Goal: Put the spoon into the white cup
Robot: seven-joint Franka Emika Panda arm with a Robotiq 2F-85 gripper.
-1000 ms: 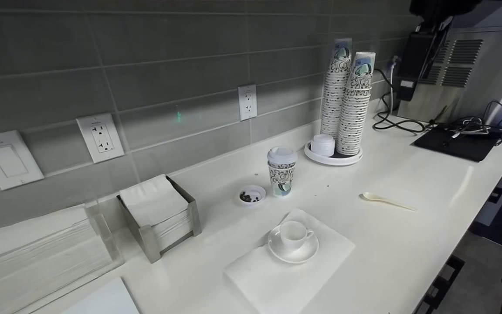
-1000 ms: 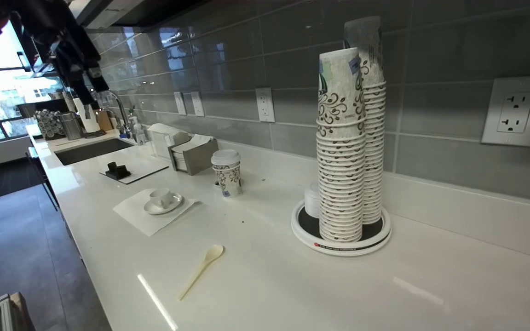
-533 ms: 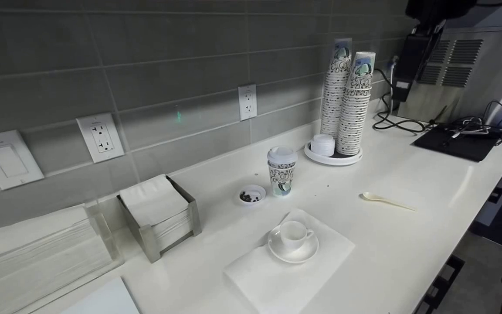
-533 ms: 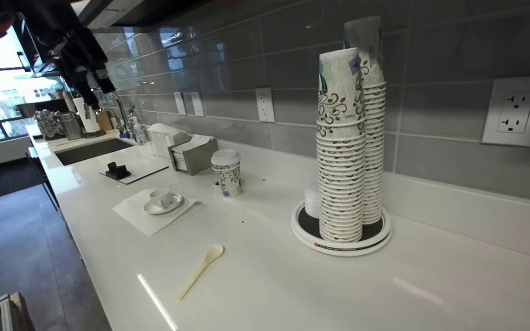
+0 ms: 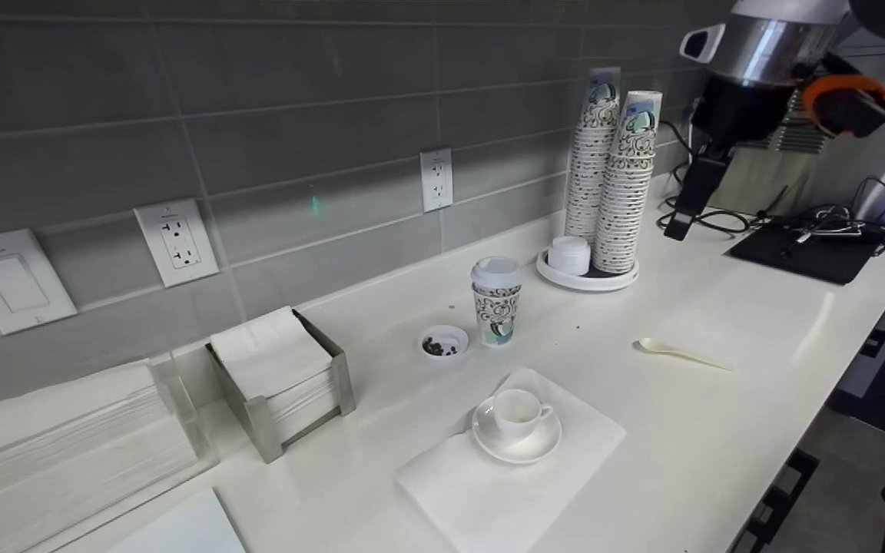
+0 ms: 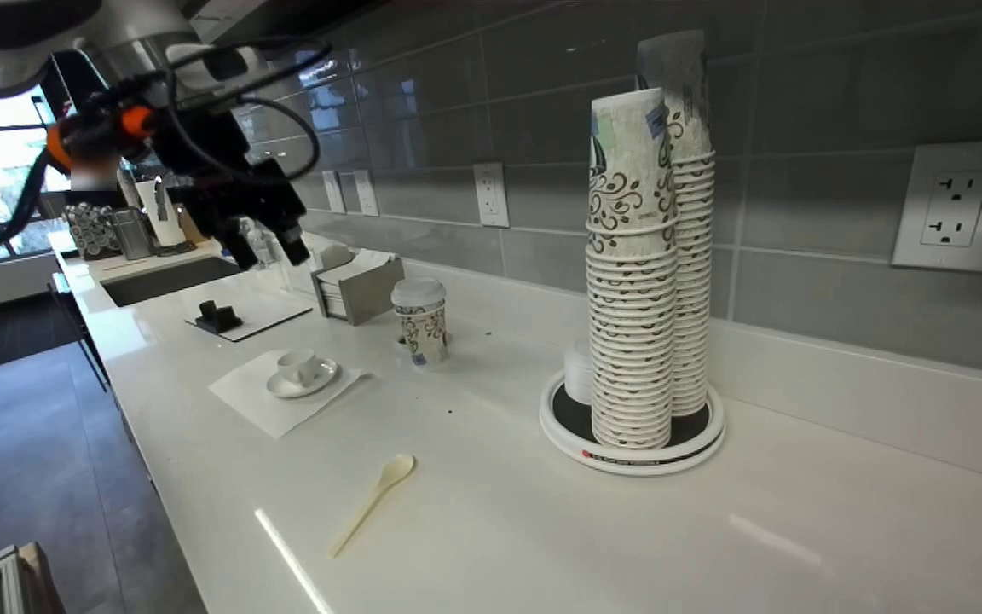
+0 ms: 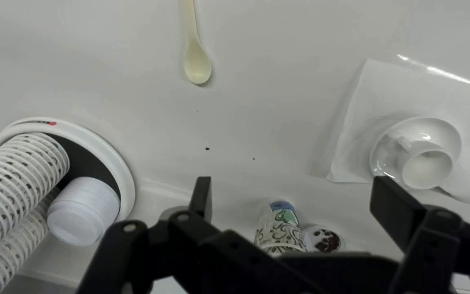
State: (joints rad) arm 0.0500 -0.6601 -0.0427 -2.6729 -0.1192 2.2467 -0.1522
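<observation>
The pale cream spoon [image 5: 681, 352] lies flat on the counter in both exterior views [image 6: 374, 501]. In the wrist view the spoon [image 7: 197, 61] is at the top, its handle end cut off by the frame edge. The white cup [image 5: 518, 412] stands upright on its round saucer on a paper napkin; it also shows in an exterior view [image 6: 297, 367] and at the right of the wrist view [image 7: 426, 167]. My gripper [image 7: 292, 192] is open and empty, high above the counter. In both exterior views the gripper [image 5: 684, 215] [image 6: 269, 247] is apart from spoon and cup.
A lidded paper cup [image 5: 496, 307] and a small dish of dark beans [image 5: 444, 342] stand near the wall. Tall paper cup stacks [image 6: 634, 298] stand on a round tray [image 6: 555, 437]. A napkin holder [image 5: 281, 384] stands beyond the saucer.
The arm and gripper have come lower and further into both exterior views, now nearer the counter and in front of the wall. The spoon and white cup have not moved.
</observation>
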